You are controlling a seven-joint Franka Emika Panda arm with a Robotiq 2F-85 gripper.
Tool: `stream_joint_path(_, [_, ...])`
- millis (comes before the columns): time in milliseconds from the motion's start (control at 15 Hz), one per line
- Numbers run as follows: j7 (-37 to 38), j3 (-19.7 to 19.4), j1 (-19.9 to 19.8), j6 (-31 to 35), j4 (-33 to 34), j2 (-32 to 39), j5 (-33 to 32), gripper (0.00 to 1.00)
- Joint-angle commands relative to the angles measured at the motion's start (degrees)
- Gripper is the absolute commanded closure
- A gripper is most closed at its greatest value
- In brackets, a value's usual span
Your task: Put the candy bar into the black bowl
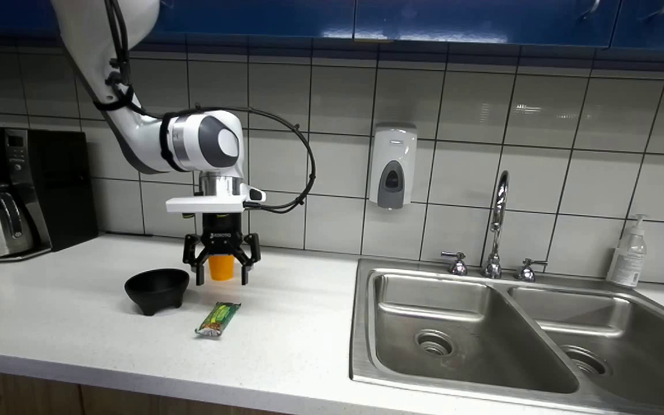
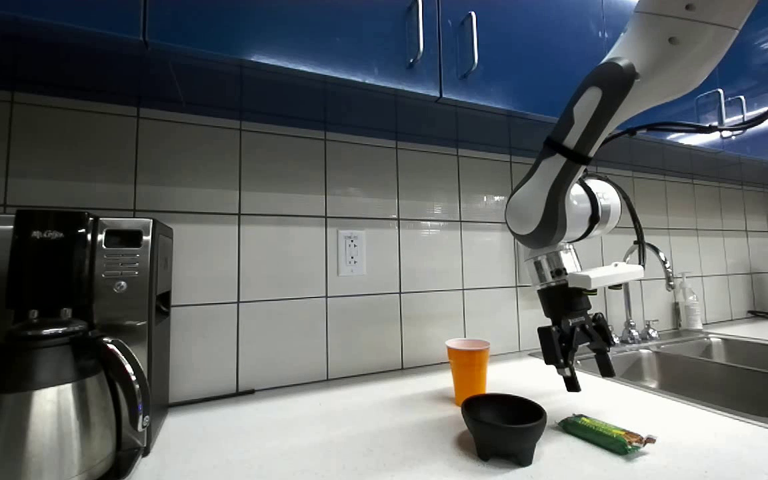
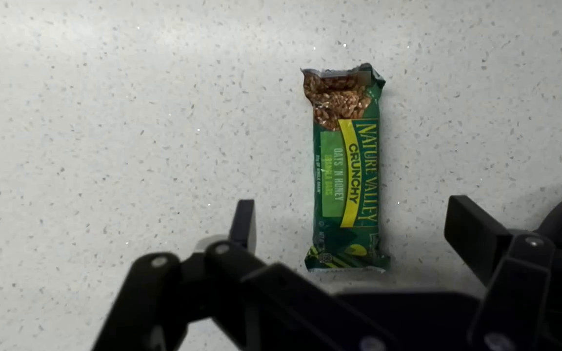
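The tool (image 2: 589, 379) is hovering empty, spread wide; the candy bar (image 3: 347, 170) is lying below on the bench (image 1: 297, 351), nearer the front edge, its long axis running across the closing line.

In an exterior view I saw sink (image 1: 362, 323) & wall (image 1: 338, 167) approx. head-on, from above; in an exterior view, slantwise, coffee mkr (image 2: 117, 300) close — arm (image 2: 561, 153) & bowl (image 2: 504, 433) were in both exterior views. Wrist view looked straight down, bar (image 3: 347, 170) v. near.

In an exterior view I spot a coffee machine (image 1: 58, 190) at nine o'clock, orange cup (image 1: 221, 268) at eight, steel sink (image 1: 531, 328) at four.
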Motion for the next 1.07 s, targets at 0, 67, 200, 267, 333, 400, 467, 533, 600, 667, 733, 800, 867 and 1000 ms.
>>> stream_joint_path(0, [0.15, 0.52, -0.71, 2.42, 0.59, 2.23, -0.91, 0.00])
stream_joint_path(67, [0.46, 0.41, -0.69, 3.56, 0.13, 2.48, -1.34, 0.00])
stream_joint_path(200, [0.26, 0.30, -0.76, 5.15, -0.42, 3.00, -1.68, 0.00])
stream_joint_path(267, [0.37, 0.28, -0.78, 6.11, -0.82, 3.13, -1.65, 0.00])
stream_joint_path(333, [0.63, 0.24, -0.76, 7.08, -1.22, 3.19, -1.66, 0.00])
stream_joint_path(400, [0.71, 0.20, -0.68, 7.99, -1.69, 3.28, -2.00, 0.00])
stream_joint_path(467, [0.58, 0.20, -0.67, 8.59, -1.96, 3.49, -2.02, 0.00])
stream_joint_path(533, [0.75, 0.17, -0.61, 9.14, -2.33, 3.79, -2.20, 0.00])
stream_joint_path(600, [0.80, 0.15, -0.57, 9.55, -2.65, 4.03, -2.35, 0.00])
stream_joint_path(667, [1.68, 0.01, -0.33, 10.47, -3.20, 4.30, -3.12, 0.00])
stream_joint_path(733, [2.07, -0.02, -0.16, 11.05, -3.70, 4.56, -3.77, 0.00])
stream_joint_path(800, [2.07, 0.02, -0.08, 11.27, -4.15, 4.79, -4.31, 0.00])
stream_joint_path(867, [2.22, 0.01, 0.00, 11.65, -4.54, 4.99, -4.92, 0.00])
stream_joint_path(1000, [2.13, 0.01, 0.02, 12.43, -5.05, 5.58, -5.48, 0.00])
